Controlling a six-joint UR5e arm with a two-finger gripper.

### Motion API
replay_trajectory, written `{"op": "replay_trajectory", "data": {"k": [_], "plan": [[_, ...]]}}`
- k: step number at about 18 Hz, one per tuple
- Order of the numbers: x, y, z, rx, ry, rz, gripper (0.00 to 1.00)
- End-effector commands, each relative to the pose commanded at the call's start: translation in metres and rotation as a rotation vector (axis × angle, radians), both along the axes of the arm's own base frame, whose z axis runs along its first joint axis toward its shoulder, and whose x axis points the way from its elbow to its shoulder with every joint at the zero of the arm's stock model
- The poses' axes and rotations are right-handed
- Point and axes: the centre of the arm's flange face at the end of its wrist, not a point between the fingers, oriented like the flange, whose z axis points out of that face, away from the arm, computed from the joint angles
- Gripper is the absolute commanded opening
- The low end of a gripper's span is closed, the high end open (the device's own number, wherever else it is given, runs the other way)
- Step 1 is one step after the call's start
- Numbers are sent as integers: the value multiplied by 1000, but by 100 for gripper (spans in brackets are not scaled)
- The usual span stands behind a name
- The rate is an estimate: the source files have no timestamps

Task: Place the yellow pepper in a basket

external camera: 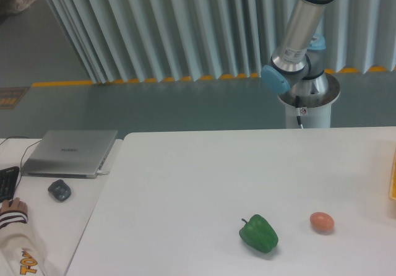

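Presently on record: one white table point(204, 171), holding a green pepper point(258, 233) at about five o'clock of its middle and, just beside that toward three o'clock, a small orange-brown egg point(322, 222). The two lie apart, not touching, both loose on the bare top, as spare items not named in the task.

Basket point(393, 177): only a thin yellow-orange strip of its side shows, at the three o'clock edge of the view.

Yellow pepper: not visible anywhere on the table; its place cannot be told from this view.

Robot arm point(301, 31): base on a post behind the table at one o'clock, its silver tube leaning up and out of the top of the picture. Gripper: out of view, so whether its fingers are apart, together or clamped on something cannot be told.

Side desk at nine o'clock: closed laptop point(70, 153), dark mouse point(59, 190), a person's hand point(12, 208) at a keyboard point(6, 183), probably an operator's station.
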Motion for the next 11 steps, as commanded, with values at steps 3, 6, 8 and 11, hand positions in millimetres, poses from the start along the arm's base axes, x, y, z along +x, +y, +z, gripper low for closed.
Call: {"op": "replay_trajectory", "data": {"k": [3,6,8,11], "plan": [[0,2,4,6,7,5,100],[-2,9,9,33,26,-2,100],[3,24,13,83,20,25,100],[24,69,27,108,22,117,100]]}}
